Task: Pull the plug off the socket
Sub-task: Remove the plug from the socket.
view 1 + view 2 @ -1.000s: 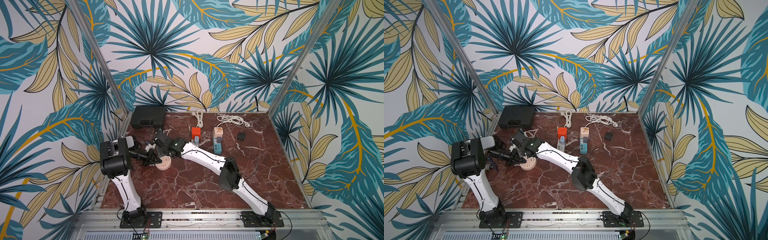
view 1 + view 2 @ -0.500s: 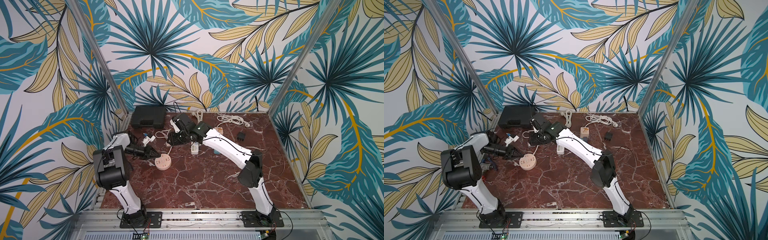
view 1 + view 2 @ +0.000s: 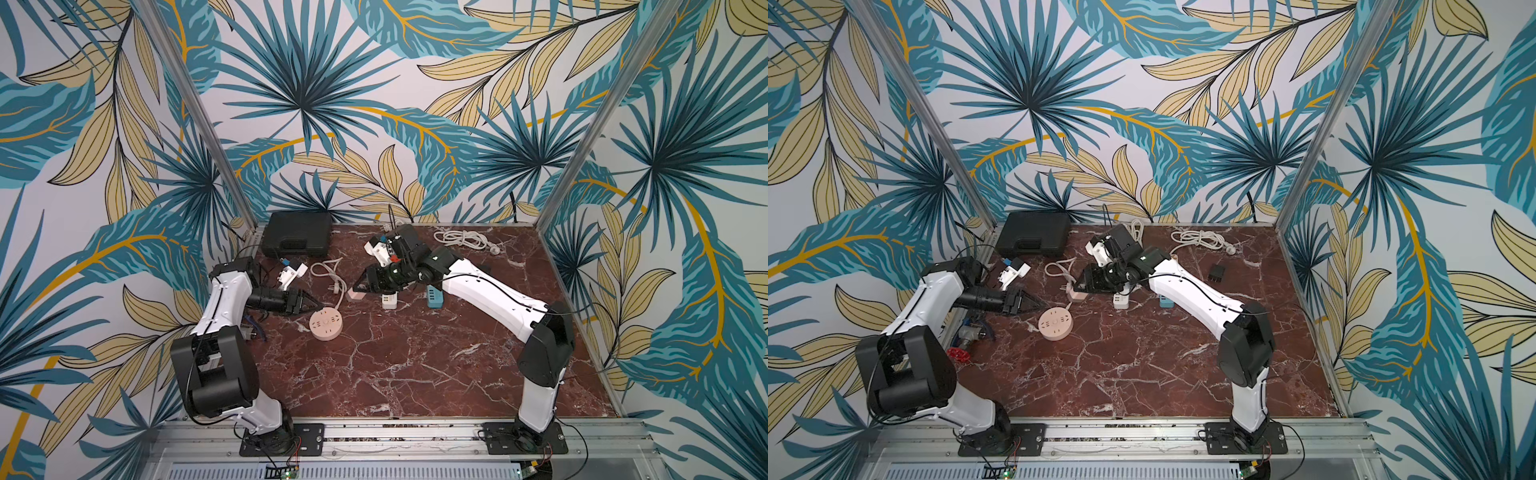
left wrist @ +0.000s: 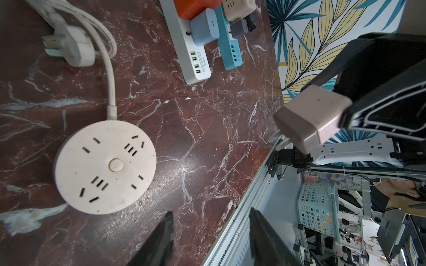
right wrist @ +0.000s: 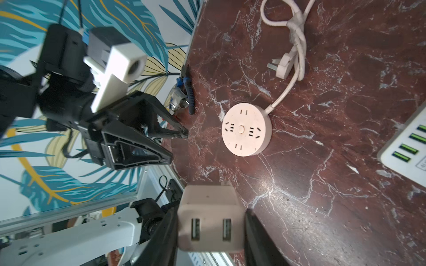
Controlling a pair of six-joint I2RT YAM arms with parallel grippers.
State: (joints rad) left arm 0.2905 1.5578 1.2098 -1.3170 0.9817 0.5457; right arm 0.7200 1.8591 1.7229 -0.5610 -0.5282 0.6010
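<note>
The round pink socket [image 3: 326, 326] [image 3: 1055, 324] lies flat on the marble, all its slots empty [image 4: 105, 167] [image 5: 245, 129]. The plug, a pink block with two USB ports [image 5: 209, 218], is clamped between the jaws of my right gripper [image 5: 210, 215]. It hangs apart from the socket, behind it and to its right [image 3: 356, 294] [image 3: 1076, 293] [image 4: 311, 119]. My left gripper [image 3: 316, 306] [image 3: 1043, 306] points at the socket's left rim. Its jaws are open and empty [image 4: 211, 215], and they show spread in the right wrist view [image 5: 179, 146].
The socket's white cord [image 3: 332, 274] loops behind it. A white power strip [image 3: 390, 300] and a blue one [image 3: 434, 297] lie under my right arm. At the back are a black case [image 3: 297, 235] and a coiled white cable [image 3: 461, 239]. A valve [image 3: 967, 332] sits at the left edge.
Both grippers were at the socket. My right gripper has come away toward the back right with the plug in it. My left gripper has let go of the socket and opened.
</note>
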